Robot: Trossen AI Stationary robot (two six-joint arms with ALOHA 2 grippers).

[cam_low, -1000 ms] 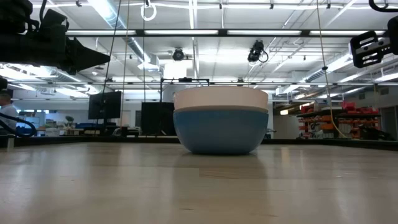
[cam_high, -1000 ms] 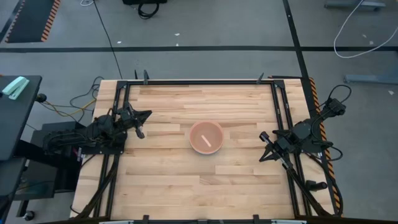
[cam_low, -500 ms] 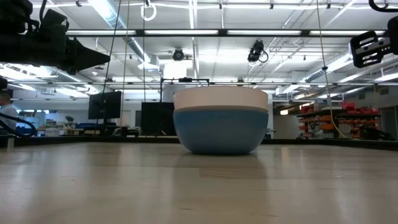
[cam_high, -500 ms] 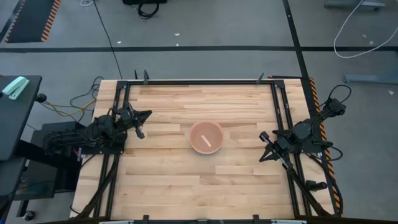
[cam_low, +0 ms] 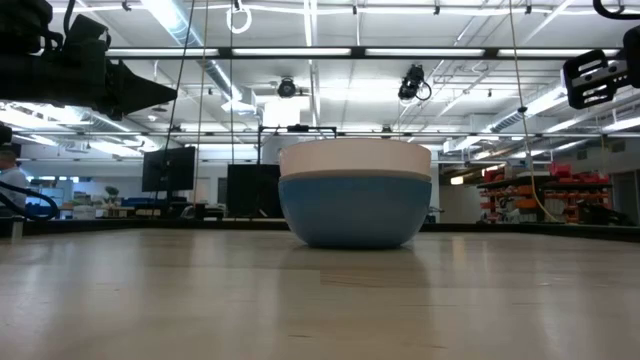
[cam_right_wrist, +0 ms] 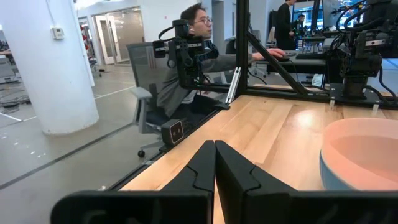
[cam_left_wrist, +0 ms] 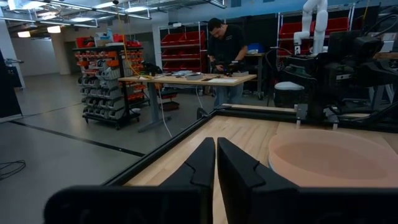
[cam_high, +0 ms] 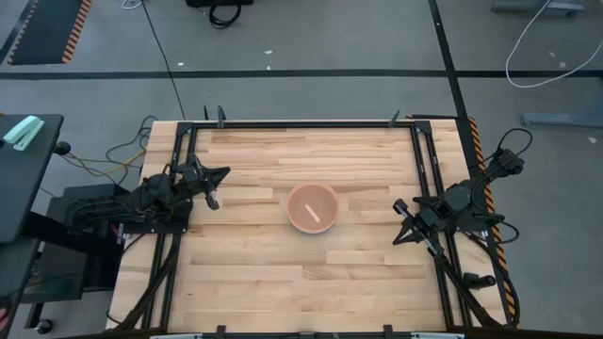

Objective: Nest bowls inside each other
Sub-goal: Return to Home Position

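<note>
The bowls stand as one nested stack at the table's middle (cam_high: 312, 207). In the low view the bright blue bowl (cam_low: 350, 212) rests by its base on the wood, a pale grey-white rim band (cam_low: 355, 160) showing above it. From above, the translucent pink-orange bowl (cam_high: 312, 207) lies inside on top. My left gripper (cam_high: 214, 201) is shut, near the table's left edge, well apart from the stack. My right gripper (cam_high: 397, 239) is shut, near the right edge, also apart. Each wrist view shows the stack off to one side: pink-orange bowl (cam_left_wrist: 339, 158), stack (cam_right_wrist: 360, 155).
A black metal frame (cam_high: 301, 124) runs around the tabletop. Bare wood lies all round the stack (cam_high: 311, 282). People sit and stand at desks in the room beyond the table (cam_right_wrist: 193, 62), (cam_left_wrist: 225, 53).
</note>
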